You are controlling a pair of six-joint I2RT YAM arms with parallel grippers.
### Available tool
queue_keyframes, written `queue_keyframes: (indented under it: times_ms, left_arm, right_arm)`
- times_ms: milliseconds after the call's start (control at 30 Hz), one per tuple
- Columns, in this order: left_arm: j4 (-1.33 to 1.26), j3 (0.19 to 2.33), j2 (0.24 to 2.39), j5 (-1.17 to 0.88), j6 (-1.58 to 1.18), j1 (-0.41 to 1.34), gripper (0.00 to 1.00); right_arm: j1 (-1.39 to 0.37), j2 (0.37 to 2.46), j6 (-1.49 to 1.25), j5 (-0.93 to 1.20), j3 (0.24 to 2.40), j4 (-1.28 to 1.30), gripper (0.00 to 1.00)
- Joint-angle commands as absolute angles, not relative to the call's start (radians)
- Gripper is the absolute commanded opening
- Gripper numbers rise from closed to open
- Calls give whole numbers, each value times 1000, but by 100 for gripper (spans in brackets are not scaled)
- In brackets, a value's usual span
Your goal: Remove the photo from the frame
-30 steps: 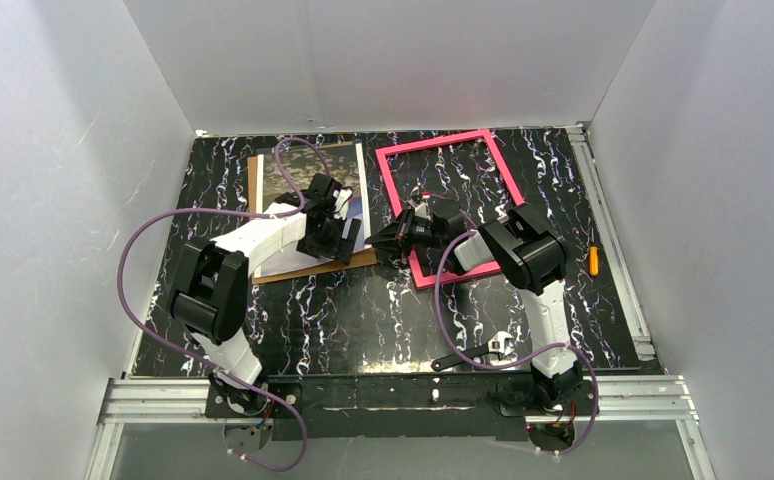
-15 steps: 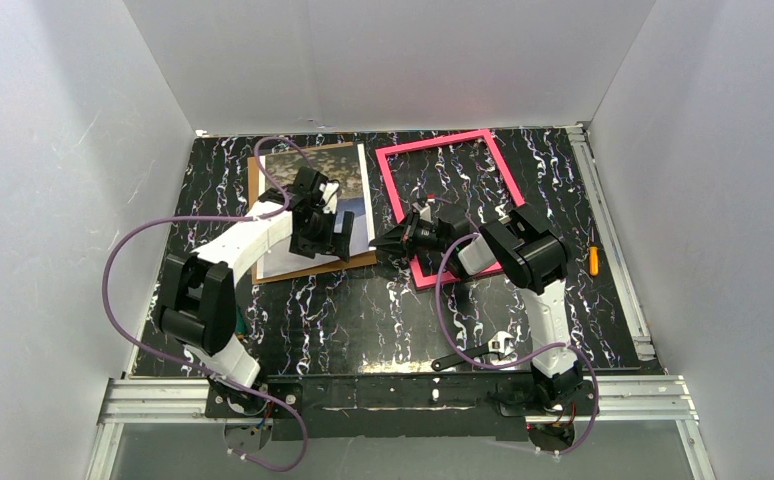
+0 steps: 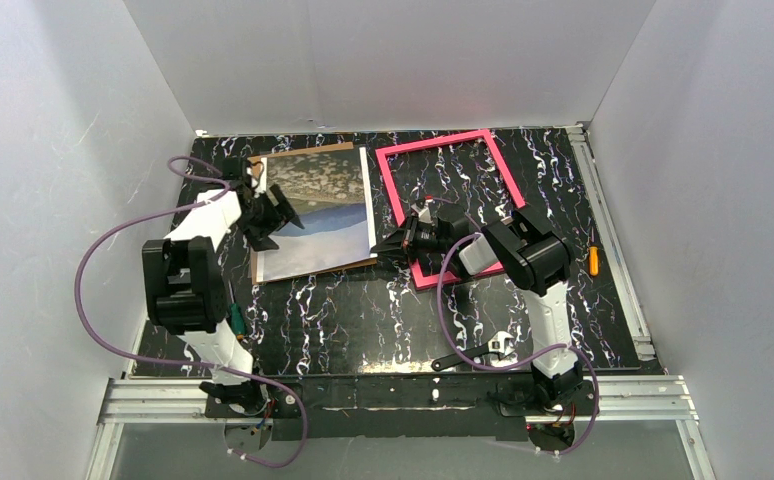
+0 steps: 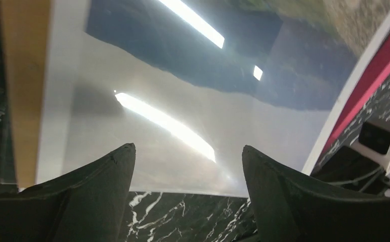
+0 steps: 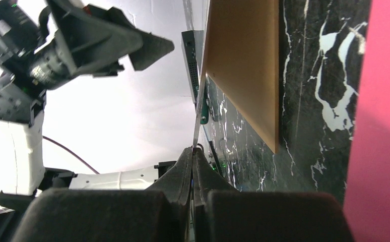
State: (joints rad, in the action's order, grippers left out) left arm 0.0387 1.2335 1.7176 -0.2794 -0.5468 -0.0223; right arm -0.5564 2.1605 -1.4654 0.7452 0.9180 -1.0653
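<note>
Swung off the photo [image 3: 318,210] to its nine o'clock edge, the left gripper [image 3: 281,215] is still moving, claw spread, likely so the right gripper [image 3: 388,243], pinching the five o'clock corner, can lift it.

1. A table [image 3: 363,310] with a black top and white marble-like veins.
2. An adjustable wrench [image 3: 475,353] lies flat on it near the front edge, towards the right.
3. A small orange-handled tool [image 3: 593,260] lies just beside the right metal rail [image 3: 618,250].
4. A green object [image 3: 236,320], partly hidden, lies near the front left.
5. White walls [image 3: 393,60] stand on three sides.
</note>
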Motion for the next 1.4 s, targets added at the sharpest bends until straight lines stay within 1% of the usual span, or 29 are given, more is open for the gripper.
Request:
queue_keyframes:
  times_ms: [0, 67, 200, 333, 433, 533, 633, 800, 867, 967, 1133, 1267, 1367]
  left_arm:
    - [52, 1236, 1752, -303, -584, -114, 75]
    - [21, 1227, 1770, -293, -582, -136, 72]
    - [-10, 1222, 1821, -287, -585, -169, 73]
    - [-69, 1201, 1829, -275, -566, -193, 73]
    - [-24, 1231, 1860, -263, -560, -198, 77]
    - [-40, 1212, 1870, -259, -585, -209, 78]
    - [-27, 1212, 1882, -250, -600, -214, 81]
    - [-7, 1216, 1899, -240, -626, -219, 82]
    - [-5, 1214, 1904, -239, -632, -220, 82]
    - [-6, 1214, 1911, -242, -636, -222, 82]
    - [-8, 1209, 1922, -245, -648, -221, 83]
    - [-14, 1205, 1925, -250, -653, -222, 83]
    - [-12, 1206, 1928, -252, -650, -222, 83]
  right_arm:
    - [-553, 2110, -1436, 770, 928, -1068, 1]
    - [-554, 2097, -1429, 771, 924, -1062, 1]
    - [-556, 2065, -1388, 772, 932, -995, 1]
    - [-556, 2028, -1355, 773, 934, -940, 1]
    - [-558, 1998, -1303, 770, 950, -855, 1]
    - [-558, 1962, -1268, 770, 966, -787, 1]
    - [-562, 1919, -1167, 751, 1013, -608, 1]
    - [-566, 1837, -1004, 687, 1105, -288, 1]
    - [-566, 1801, -935, 641, 1150, -111, 1]
    - [-566, 1758, -886, 626, 1181, -6, 1]
    - [-557, 1713, -785, 618, 1283, 250, 1]
    - [-531, 1651, -674, 551, 1363, 508, 1]
    - [-489, 1574, -591, 497, 1390, 652, 1]
